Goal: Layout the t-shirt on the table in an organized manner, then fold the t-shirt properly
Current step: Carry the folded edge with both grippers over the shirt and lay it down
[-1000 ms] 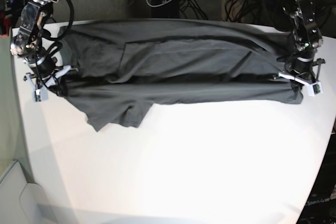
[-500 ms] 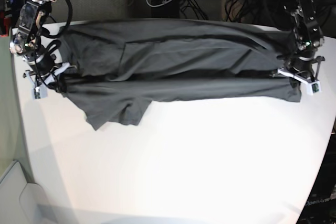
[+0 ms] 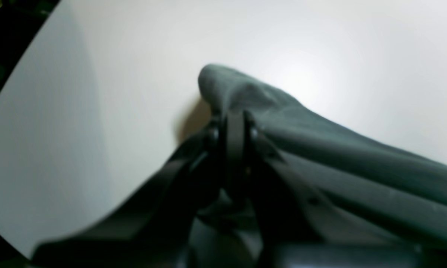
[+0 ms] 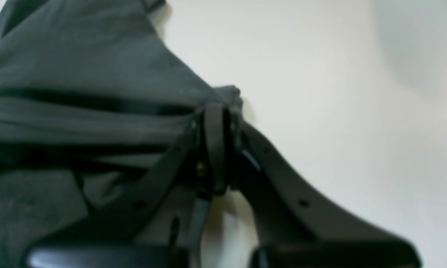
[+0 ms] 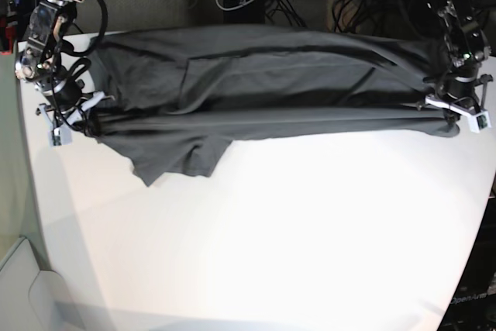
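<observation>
Both grippers farther apart than before, t-shirt [image 5: 263,83] tauter.

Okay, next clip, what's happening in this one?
A two-armed robot is working on a dark grey t-shirt on a white table. The left claw and the right claw are each shut on an opposite end of the shirt, pulling a fold of it taut between them across the far side of the table. One sleeve hangs loose toward the near side. The shirt is not yet laid flat or folded.
</observation>
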Tool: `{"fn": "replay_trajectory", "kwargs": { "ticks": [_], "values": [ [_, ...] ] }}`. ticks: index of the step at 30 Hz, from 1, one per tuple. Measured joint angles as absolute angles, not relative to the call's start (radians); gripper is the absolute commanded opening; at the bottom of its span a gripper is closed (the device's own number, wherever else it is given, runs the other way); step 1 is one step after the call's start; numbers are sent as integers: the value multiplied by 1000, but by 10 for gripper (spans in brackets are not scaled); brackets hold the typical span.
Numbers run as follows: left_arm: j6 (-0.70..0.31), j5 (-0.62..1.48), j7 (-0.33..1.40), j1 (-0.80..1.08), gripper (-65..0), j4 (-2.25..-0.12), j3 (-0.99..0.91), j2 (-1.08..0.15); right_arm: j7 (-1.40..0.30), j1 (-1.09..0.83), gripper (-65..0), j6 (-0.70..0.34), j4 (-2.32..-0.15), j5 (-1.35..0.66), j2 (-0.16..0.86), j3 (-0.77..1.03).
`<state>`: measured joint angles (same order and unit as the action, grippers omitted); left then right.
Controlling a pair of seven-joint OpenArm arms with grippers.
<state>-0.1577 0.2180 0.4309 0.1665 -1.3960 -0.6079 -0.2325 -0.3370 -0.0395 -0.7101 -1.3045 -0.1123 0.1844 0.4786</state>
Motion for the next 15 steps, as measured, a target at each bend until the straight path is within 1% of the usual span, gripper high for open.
{"fn": "replay_trajectory", "kwargs": {
  "ticks": [4, 8, 15],
  "values": [
    [-158, 218, 431, 167, -641, -1396, -608, -233, -337, -39, -648, -710, -1304, -112, 185, 478],
    [-158, 218, 431, 167, -641, -1396, -608, -233, -337, -39, -627, -710, -1304, -112, 184, 478],
    [-159, 218, 432, 173, -641, -1396, -606, -232, -337, -55, -627, -710, -1304, -113, 185, 477]
  ]
}}
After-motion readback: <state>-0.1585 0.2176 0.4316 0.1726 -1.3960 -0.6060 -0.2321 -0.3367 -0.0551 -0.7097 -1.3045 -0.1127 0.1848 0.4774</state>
